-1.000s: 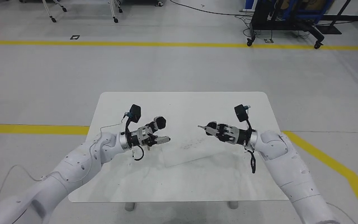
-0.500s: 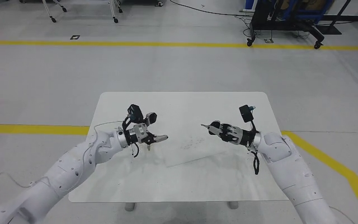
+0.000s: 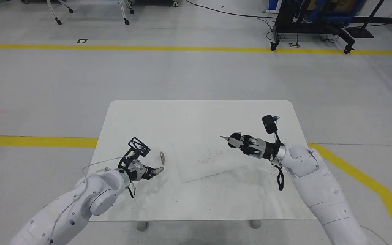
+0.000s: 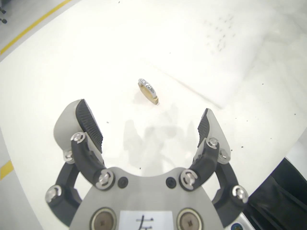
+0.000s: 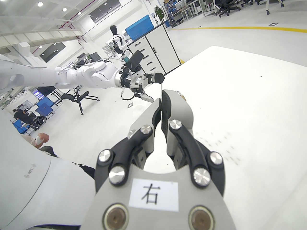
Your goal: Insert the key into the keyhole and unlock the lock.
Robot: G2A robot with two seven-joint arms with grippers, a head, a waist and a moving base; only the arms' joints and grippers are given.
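A small brass padlock (image 4: 148, 91) with a silver shackle lies on the white table (image 3: 202, 116), left of centre (image 3: 162, 157). My left gripper (image 4: 143, 106) is open and low over the table just short of the lock, nothing between its ribbed pads (image 4: 88, 120). In the top view it (image 3: 153, 172) sits near the front left of the table. My right gripper (image 5: 161, 96) is shut on a thin silver key (image 5: 160, 89), whose blade sticks out past the fingertips. It hovers right of centre (image 3: 226, 139), pointing left, well away from the lock.
Small dark scuff marks (image 3: 211, 156) and a faint line cross the table's middle between the two arms. The table's front edge (image 3: 196, 218) is close to the left arm. Yellow floor lines and wheeled carts lie far behind.
The left arm has pulled back toward the table's front left and lowered; the lock is still lying on the table. The right arm has stayed put with the key.
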